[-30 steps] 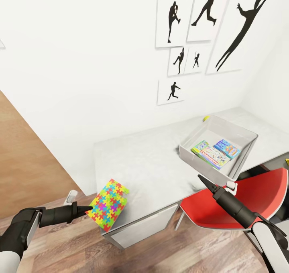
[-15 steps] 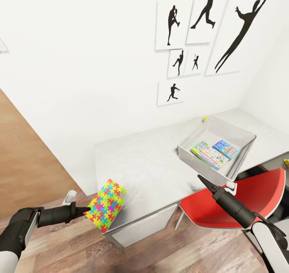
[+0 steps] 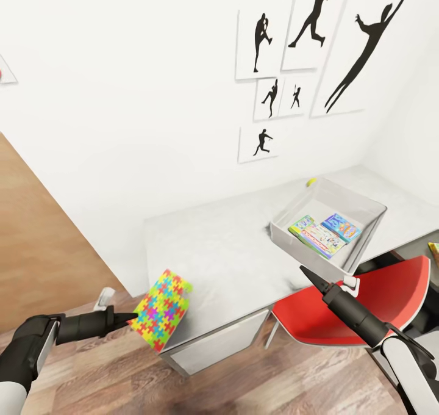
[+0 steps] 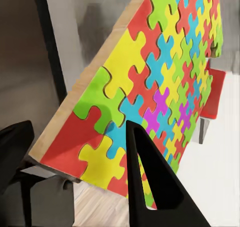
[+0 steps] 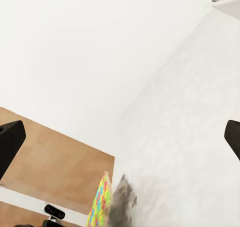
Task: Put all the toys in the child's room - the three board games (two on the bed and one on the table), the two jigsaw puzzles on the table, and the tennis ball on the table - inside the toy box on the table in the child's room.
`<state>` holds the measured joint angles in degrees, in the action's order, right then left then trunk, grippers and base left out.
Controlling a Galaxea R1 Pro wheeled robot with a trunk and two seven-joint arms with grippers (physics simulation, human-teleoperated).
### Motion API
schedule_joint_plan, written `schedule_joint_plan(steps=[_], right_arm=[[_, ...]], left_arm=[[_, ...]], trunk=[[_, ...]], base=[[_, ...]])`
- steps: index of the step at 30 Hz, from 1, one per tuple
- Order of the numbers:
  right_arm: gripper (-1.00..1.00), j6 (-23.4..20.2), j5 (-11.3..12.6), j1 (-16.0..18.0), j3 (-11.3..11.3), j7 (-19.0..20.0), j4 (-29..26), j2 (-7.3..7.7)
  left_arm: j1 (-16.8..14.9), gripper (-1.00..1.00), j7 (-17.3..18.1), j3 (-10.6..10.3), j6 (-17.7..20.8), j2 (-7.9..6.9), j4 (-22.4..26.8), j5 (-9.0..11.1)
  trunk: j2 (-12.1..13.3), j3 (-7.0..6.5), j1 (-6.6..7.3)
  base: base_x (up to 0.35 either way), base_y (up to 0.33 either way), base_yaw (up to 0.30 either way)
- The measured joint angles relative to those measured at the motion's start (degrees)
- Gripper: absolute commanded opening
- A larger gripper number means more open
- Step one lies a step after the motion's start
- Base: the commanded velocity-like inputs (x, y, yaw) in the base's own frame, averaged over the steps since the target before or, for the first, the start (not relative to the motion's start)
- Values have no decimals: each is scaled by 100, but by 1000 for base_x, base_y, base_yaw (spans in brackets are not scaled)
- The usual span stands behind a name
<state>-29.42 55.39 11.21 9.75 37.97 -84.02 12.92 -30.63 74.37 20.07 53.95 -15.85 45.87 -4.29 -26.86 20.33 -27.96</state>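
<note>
Two games lie in our toy box; left gripper pinches a jigsaw puzzle (right gripper wide apart).

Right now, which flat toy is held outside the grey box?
The jigsaw puzzle, covered in bright interlocking pieces, held tilted at the table's near corner by the left gripper. Two other flat boxes already lie inside the toy box.

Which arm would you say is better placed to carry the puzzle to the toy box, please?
Left. Its fingers already grip the puzzle, tilted at the table corner. The right gripper hangs empty beside the toy box.
</note>
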Motion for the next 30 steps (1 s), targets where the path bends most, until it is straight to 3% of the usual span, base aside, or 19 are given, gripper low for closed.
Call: schedule_joint_plan(steps=[3, 5, 10, 17, 30], right_arm=[[100, 0, 0, 0, -3, 0, 0, 0], [100, 0, 0, 0, -3, 0, 0, 0], [100, 0, 0, -1, -4, 0, -4, 0], [100, 0, 0, 0, -4, 6, -8, 0], [100, 17, -54, 0, -9, 9, -8, -5]], left_arm=[[0, -100, 618, -7, -13, -8, 11, -45], [0, -100, 815, -8, -26, -64, 12, -57], [0, -100, 998, -9, -48, -214, 13, -56], [-1, -100, 1471, -9, -83, -279, 14, -58], [0, -100, 1521, 22, -80, -468, 24, -19]], trunk=[[121, -54, 66], [201, -90, 110], [403, -180, 220], [404, -181, 221], [405, -181, 221]], base=[[0, 0, 0], [0, 0, 0], [0, 0, 0], [0, 0, 0], [0, 0, 0]])
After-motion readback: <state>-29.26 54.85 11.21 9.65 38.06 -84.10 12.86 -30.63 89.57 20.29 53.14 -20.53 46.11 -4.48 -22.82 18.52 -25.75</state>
